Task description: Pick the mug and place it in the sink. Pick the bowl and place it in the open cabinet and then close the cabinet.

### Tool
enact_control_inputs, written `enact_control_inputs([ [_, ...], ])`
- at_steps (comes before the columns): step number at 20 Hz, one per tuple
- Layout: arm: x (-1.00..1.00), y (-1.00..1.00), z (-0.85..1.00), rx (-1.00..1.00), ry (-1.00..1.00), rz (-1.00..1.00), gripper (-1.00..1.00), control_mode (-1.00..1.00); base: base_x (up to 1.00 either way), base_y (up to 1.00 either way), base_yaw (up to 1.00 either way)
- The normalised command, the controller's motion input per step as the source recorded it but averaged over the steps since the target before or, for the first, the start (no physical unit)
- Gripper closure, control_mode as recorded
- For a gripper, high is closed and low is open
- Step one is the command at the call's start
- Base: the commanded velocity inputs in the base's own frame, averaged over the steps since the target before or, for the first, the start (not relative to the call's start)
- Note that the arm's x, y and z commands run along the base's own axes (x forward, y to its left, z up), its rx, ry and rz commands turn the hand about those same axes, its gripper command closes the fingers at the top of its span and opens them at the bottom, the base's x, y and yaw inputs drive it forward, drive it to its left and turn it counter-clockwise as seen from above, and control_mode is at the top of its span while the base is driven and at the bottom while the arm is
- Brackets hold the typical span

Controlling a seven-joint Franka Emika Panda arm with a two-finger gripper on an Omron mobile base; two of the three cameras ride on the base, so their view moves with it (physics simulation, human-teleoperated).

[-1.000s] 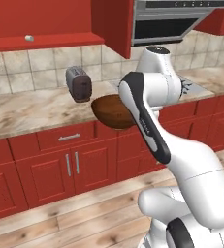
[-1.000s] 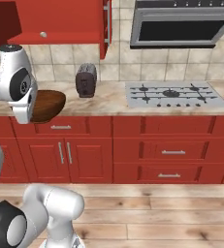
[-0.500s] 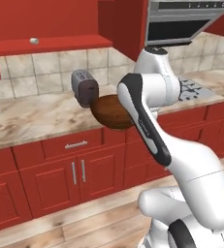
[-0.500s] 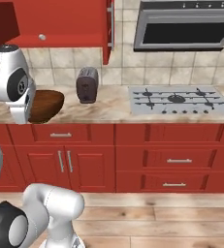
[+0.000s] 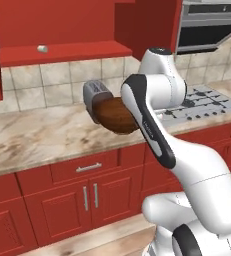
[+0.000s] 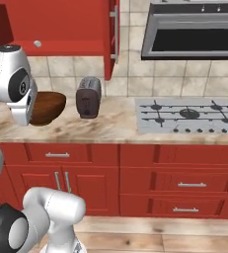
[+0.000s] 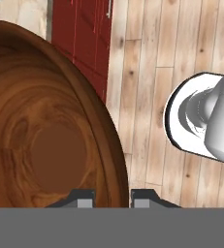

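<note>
While the gripper [image 7: 112, 196] pinches the bowl [image 5: 115, 115] by its rim at frame centre (a thin hold), you risk it slipping or clipping the cabinet [image 5: 62, 51] shelf, upper left.

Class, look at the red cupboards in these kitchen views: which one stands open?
The cabinet on the wall above the toaster: its door swings outward, baring a red shelf. The base cupboards below the counter are shut.

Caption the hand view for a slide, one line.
Gripper shut on the rim of the dark wooden bowl, held above the wood floor and a red base cabinet.
</note>
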Motion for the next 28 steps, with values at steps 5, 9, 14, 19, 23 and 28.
enact_control_inputs([
  [5,0.0,0.0,0.0,0.0,0.0,0.0,1.0,1.0,0.48,0.09,0.09],
  [9,0.0,0.0,0.0,0.0,0.0,0.0,1.0,1.0,0.27,0.0,0.08],
  [14,0.0,0.0,0.0,0.0,0.0,0.0,1.0,1.0,0.49,0.0,0.05],
  [19,0.0,0.0,0.0,0.0,0.0,0.0,1.0,1.0,0.81,0.0,0.02],
  [23,0.0,0.0,0.0,0.0,0.0,0.0,1.0,1.0,0.34,0.09,0.01],
  [28,0.0,0.0,0.0,0.0,0.0,0.0,1.0,1.0,0.0,0.1,0.04],
])
